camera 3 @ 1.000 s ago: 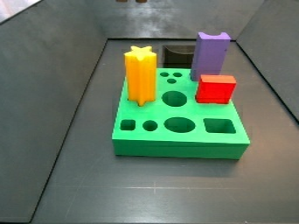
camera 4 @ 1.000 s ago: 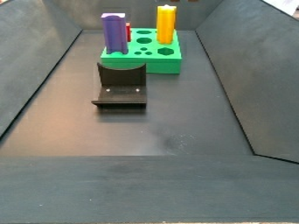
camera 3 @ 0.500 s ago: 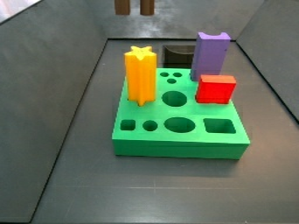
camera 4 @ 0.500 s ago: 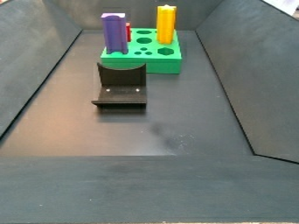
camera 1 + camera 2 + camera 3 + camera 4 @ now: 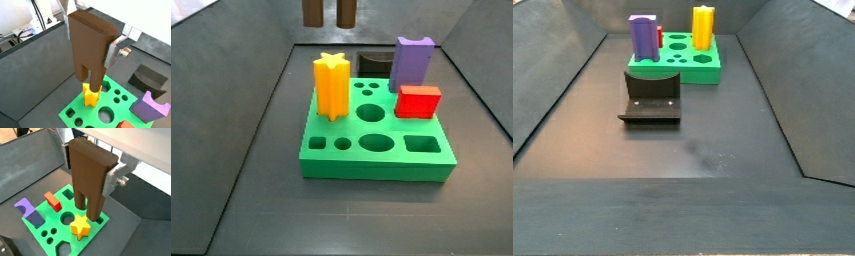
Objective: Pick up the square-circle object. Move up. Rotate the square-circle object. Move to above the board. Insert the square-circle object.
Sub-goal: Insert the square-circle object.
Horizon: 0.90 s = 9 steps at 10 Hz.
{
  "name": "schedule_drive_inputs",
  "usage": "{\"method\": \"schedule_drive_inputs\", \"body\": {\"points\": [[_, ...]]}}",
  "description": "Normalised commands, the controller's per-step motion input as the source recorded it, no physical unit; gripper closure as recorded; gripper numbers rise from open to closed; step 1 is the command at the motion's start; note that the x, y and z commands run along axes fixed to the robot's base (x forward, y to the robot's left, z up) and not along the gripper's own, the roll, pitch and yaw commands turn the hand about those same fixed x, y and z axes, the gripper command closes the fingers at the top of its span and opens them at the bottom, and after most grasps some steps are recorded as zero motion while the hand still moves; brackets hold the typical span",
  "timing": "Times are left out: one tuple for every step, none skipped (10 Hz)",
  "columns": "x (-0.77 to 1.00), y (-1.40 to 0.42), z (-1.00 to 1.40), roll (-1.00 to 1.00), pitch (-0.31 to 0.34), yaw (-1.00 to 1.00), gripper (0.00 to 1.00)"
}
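The square-circle object (image 5: 89, 42) is a tall dark-brown block, and my gripper (image 5: 92, 37) is shut on its upper part in both wrist views, a silver finger (image 5: 112, 177) on each side. Its two legs (image 5: 329, 12) point down and hang high above the green board (image 5: 372, 166). In a wrist view the legs (image 5: 89, 203) sit over the board near the yellow star peg (image 5: 80, 226). The gripper itself is out of frame in both side views.
On the board stand the yellow star peg (image 5: 331, 85), a purple notched block (image 5: 413, 60) and a small red cube (image 5: 418, 101). The dark fixture (image 5: 651, 97) stands on the floor beside the board (image 5: 700, 74). Grey sloping walls enclose the floor.
In a side view the block's two legs reach further down from the frame's top than a second ago. Nothing on the board has moved.
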Motion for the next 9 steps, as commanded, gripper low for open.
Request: {"method": "schedule_drive_inputs", "body": {"points": [[0.01, -0.48, -0.25, 0.16, 0.0, -0.05, 1.0], [0.05, -0.57, -0.36, 0.19, 0.0, -0.07, 1.0], [0.0, -0.4, -0.47, 0.15, -0.04, 0.0, 1.0], [-0.04, -0.22, -0.67, 0.15, -0.16, 0.0, 1.0], [-0.05, -0.2, -0.78, 0.12, -0.223, 0.03, 1.0], [0.0, -0.18, -0.87, 0.07, -0.191, 0.0, 1.0], [0.0, -0.11, -0.91, 0.0, -0.179, 0.0, 1.0], [0.0, -0.1, -0.89, -0.03, -0.164, 0.0, 1.0], [0.0, -0.08, -0.88, -0.01, -0.164, 0.0, 1.0]]}}
